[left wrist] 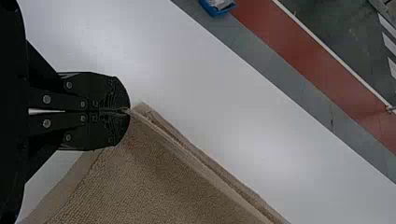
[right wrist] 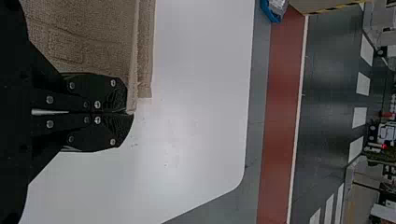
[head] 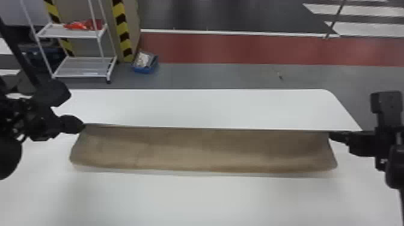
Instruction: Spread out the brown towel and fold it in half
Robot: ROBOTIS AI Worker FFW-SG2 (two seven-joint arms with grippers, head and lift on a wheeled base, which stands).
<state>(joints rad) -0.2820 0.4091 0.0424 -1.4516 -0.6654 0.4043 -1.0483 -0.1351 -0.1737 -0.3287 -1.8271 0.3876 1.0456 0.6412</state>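
The brown towel (head: 204,150) stretches across the white table in the head view, its far edge pulled straight between both grippers and its near side curving down to the table. My left gripper (head: 83,125) is at the towel's far left corner, and my right gripper (head: 330,135) is at its far right corner. In the left wrist view, the left gripper (left wrist: 127,111) is shut on a corner of the towel (left wrist: 154,182). The right wrist view has the right gripper (right wrist: 130,112) shut on the other corner of the towel (right wrist: 88,37), with a second edge lying just beyond.
The white table (head: 210,198) extends in front of the towel and behind it to its far edge. On the floor beyond stand a white wire shelf (head: 81,66) and a blue bin (head: 145,69), at the back left.
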